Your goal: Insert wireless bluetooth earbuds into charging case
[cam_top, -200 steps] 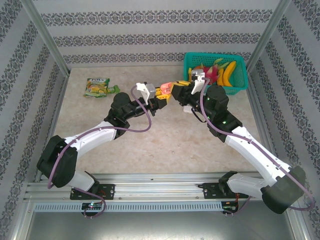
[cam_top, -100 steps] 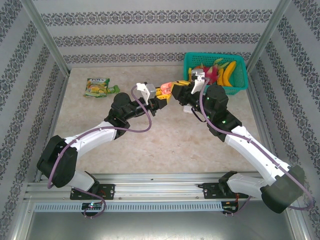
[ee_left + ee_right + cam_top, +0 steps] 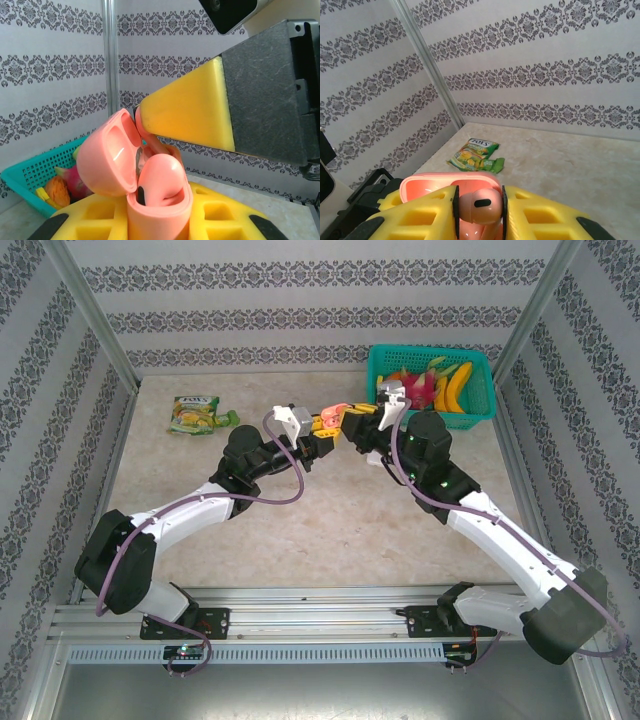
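Left wrist view puts us right at the insertion. The left gripper (image 3: 160, 222) is clamped onto the pink charging case (image 3: 159, 210), holding it upright with its mouth facing up and its lid (image 3: 105, 160) swung back. The right gripper (image 3: 479, 206) pinches a pink earbud (image 3: 479, 204) between its yellow fingers (image 3: 190, 110). The bud sits at the mouth of the case, between the open lid and the case body. We cannot tell whether it has reached the bottom of its well.

In the top external view the two grippers meet in the air above the desk (image 3: 330, 530), near its far edge and just beside the teal basket (image 3: 470, 420) at the far right corner.

We judge this bud's insertion to be about midway: picked up, carried over and lined up, but not released. Pressing it home, letting go and closing the lid are left, as is any other bud.

The bud's long axis looks steep, tilted slightly off upright. Its lower end points down into the case and its rounded head is uppermost.
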Robot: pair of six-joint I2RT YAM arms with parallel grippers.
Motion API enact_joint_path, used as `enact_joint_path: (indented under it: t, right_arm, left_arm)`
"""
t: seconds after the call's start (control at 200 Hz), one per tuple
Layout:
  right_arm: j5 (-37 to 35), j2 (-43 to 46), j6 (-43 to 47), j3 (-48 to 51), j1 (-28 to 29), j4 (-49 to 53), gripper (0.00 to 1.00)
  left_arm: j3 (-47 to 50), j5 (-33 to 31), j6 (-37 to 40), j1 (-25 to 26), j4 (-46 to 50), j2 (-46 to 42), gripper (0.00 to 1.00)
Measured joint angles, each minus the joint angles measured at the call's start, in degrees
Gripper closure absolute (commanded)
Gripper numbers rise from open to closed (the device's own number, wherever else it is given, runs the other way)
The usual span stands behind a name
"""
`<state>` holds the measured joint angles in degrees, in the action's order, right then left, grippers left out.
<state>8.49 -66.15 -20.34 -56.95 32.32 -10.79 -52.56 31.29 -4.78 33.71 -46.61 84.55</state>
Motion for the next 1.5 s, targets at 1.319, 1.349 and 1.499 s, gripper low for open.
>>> enact_joint_path:
  t: [1.319, 1.349, 1.499]
  right_arm:
    - [-16.2, -0.3, 13.0, -1.4, 7.0, 6.3, 0.50]
    - [-16.1, -0.3, 13.0, -1.5, 7.0, 6.4, 0.50]
    - [-15.9, -0.2, 12.6, -1.8, 6.9, 6.8, 0.50]
  left_arm:
    - [0.0, -0.2, 0.0, 0.0, 2.0, 1.1, 1.00]
    - [0.0, -0.2, 0.0, 0.0, 2.0, 1.2, 1.00]
    - [0.0, -0.2, 0.0, 0.0, 1.4, 1.3, 1.00]
